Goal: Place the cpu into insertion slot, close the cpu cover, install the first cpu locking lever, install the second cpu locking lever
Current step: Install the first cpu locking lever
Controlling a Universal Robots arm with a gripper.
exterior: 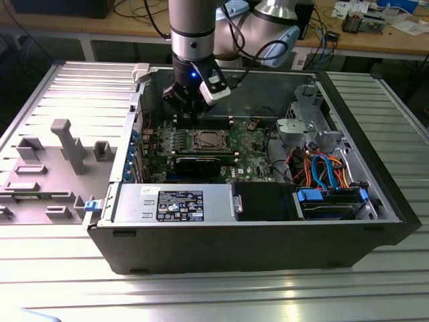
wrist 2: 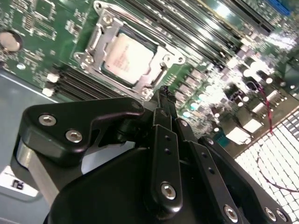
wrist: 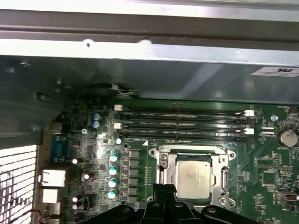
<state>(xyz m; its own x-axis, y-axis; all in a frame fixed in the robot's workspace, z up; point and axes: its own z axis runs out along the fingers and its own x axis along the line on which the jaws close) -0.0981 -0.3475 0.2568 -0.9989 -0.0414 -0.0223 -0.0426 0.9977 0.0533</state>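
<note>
In the second wrist view, upper left of centre, the cpu (wrist 2: 127, 58) already lies in the insertion slot (wrist 2: 88, 58), and the cpu cover (wrist 2: 140, 37) looks folded down around it. I cannot tell whether either of the 2 locking levers is latched. To the right, at centre frame, the gripper (wrist 2: 162, 93) has its fingers (wrist 2: 164, 126) pressed together, holding nothing, with the tips just beside the slot's rim.

Ribbed metal table (exterior: 201, 295), cluttered wooden bench (exterior: 392, 41)
</note>
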